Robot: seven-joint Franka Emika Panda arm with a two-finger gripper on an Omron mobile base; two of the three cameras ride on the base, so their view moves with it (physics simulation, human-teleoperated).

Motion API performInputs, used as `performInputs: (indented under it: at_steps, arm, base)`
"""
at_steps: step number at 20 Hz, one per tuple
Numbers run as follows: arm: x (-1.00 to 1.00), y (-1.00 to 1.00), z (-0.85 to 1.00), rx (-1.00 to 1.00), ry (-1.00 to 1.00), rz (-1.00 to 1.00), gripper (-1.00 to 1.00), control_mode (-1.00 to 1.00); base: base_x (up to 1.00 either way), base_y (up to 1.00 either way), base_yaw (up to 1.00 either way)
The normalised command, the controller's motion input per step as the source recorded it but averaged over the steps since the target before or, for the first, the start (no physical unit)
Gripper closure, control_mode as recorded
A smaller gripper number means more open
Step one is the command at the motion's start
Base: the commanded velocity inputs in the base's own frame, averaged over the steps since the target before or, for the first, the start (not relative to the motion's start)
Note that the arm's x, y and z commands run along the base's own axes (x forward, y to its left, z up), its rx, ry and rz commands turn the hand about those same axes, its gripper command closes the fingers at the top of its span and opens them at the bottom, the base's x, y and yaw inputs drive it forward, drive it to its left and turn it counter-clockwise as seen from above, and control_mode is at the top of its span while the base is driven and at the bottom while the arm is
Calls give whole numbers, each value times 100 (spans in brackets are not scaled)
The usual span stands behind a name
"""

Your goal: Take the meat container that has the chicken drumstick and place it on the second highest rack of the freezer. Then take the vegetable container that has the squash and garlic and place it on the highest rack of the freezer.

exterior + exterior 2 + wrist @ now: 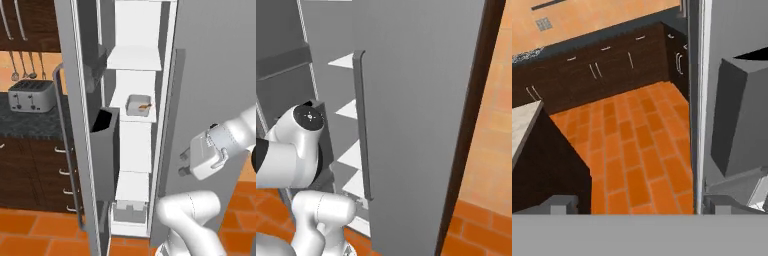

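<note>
One tall grey freezer [210,75] stands with its left door swung open, showing smooth white walls and four flat white shelves. One shallow grey tray, the meat container [138,105], sits on the second shelf from the top, holding one slim orange-brown drumstick [145,106]. One boxy silver toaster [31,95] rests on the dark speckled counter [25,122]. The gripper [183,163] hangs just outside the compartment, jaws spread wide, empty.

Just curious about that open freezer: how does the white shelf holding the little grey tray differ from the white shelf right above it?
The white shelf with the grey tray carries that tray and its orange-brown piece; the white shelf above looks bare. It also sits lower. Both are flat and white.
</note>
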Motion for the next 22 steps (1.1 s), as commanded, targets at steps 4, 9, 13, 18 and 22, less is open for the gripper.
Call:
performInputs:
  at_steps: [4,9,13,18,22]
  arm:
    - [0,0,0,0,0,0,-100,100]
    - [0,0,0,0,0,0,-100,100]
    - [0,0,0,0,0,0,-100,100]
    - [0,0,0,0,0,0,-100,100]
    - [0,0,0,0,0,0,-100,100]
  base:
    - [-71,-23,57]
    - [-69,0,67]
    - [-60,0,71]
    - [-33,8,79]
    - [-3,39,86]
